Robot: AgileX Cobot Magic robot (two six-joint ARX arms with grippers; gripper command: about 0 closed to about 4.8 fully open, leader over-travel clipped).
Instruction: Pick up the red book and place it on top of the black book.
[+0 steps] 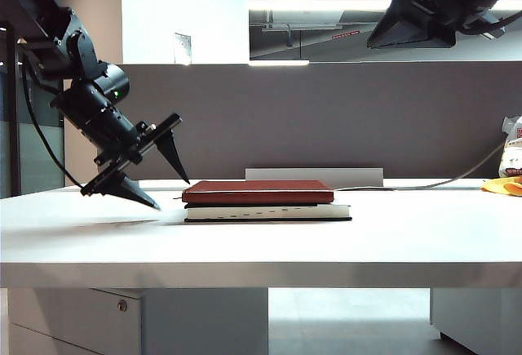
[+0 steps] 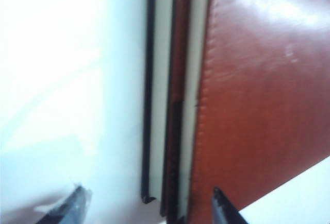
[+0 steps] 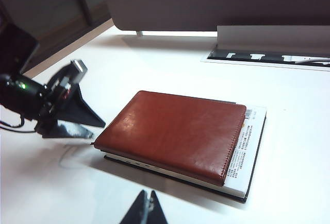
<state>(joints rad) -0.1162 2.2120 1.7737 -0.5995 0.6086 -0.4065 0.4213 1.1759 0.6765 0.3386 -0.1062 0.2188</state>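
Red book lies flat atop black book, mid counter, long axis left-right. Left gripper just left of stack's left end, fingers spread wide, empty, clear of books. Right gripper hangs high at the right, fingers closed, empty. Placement looks done; left arm nearer.
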